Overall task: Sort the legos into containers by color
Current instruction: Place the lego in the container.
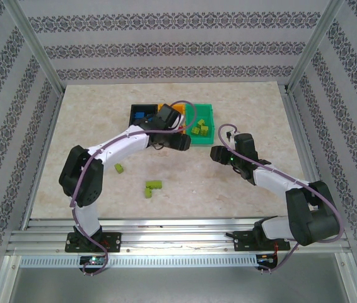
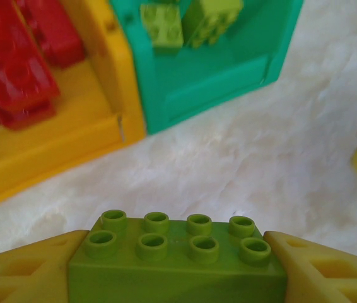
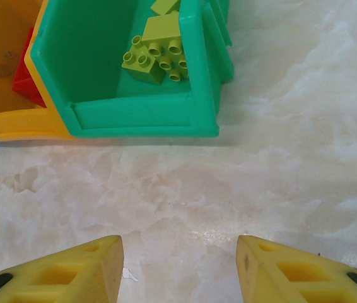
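Table (image 1: 90,189) — marble-look, bearing everything. Bins: green bin (image 2: 210,82) with yellow-green pieces inside, orange bin (image 2: 58,139) touching its side, holding red. Grippers: left gripper (image 2: 178,278) closed partway on a yellow-green brick (image 2: 178,252), studs up, short of both bins; right gripper (image 3: 178,265) parted, empty, before the green bin. Loose legos (image 1: 154,187) on the table. Hazards — release too soon lands the brick outside; sideways drift drops it among the red; both arms crowd one bin.

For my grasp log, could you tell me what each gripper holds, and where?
Left gripper clamps a yellow-green brick by its two short ends; right gripper holds nothing.
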